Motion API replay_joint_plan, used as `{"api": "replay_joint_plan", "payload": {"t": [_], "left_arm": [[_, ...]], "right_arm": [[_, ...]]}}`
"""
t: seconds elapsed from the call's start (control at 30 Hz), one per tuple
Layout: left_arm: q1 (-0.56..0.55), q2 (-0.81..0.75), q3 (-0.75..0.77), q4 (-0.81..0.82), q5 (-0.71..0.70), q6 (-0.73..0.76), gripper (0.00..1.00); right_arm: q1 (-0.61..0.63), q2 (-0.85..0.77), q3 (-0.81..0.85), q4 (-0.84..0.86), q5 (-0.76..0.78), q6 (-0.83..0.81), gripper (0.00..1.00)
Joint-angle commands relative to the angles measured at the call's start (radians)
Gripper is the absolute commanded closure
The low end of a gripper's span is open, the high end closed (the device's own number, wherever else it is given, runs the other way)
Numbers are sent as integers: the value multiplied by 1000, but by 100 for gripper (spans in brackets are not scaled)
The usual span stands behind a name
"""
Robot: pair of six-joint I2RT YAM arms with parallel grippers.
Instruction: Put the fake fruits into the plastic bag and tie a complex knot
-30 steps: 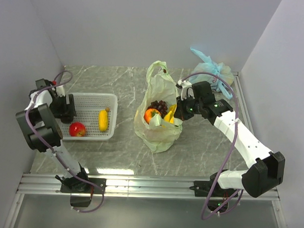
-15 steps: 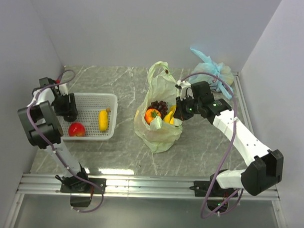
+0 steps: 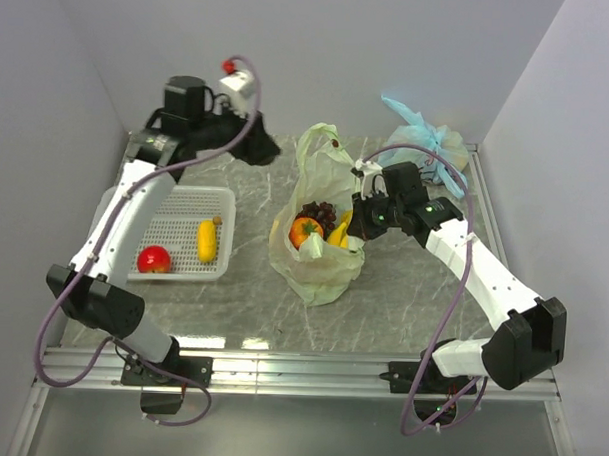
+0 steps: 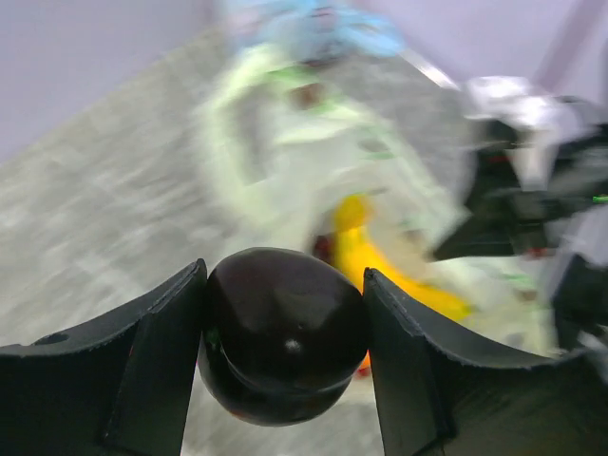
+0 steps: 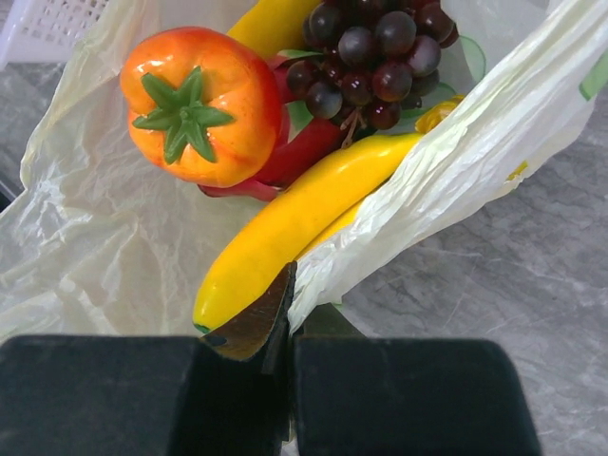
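Grippers both hold something: left gripper (image 4: 285,275) clamps a dark round fruit (image 4: 285,347) aloft; right gripper (image 5: 290,285) pinches the rim of the plastic bag (image 5: 456,180), which stands mid-surface (image 3: 403,281) holding banana (image 5: 285,228) and grapes (image 5: 370,52).

Thin pale-green plastic bag (image 3: 321,277), open mid-tabletop, holds orange fruit (image 3: 305,230), purple grapes (image 3: 318,210), yellow banana (image 3: 339,229); red apple (image 3: 154,259), yellow fruit (image 3: 207,241) near left edge; 1 dark round fruit (image 4: 285,332) gripped aloft.

No lettering, brand name or number can be read in any of the three views. The bag (image 3: 321,271) carries a few small coloured marks near its handle and rim, too small and creased to make out as words. The left wrist view is blurred in the background.
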Motion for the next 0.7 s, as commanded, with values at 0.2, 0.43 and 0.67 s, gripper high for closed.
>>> {"api": "replay_joint_plan", "payload": {"t": [0.2, 0.43, 0.67], "left_arm": [[-270, 155, -33, 214, 21, -195, 40], [-303, 211, 42, 191, 39, -196, 7], [-178, 140, 44, 337, 21, -199, 7]], "right_arm": [[-35, -41, 12, 71, -11, 51, 100], [-48, -56, -15, 77, -15, 42, 100], [-62, -32, -22, 108, -24, 27, 100]]}}
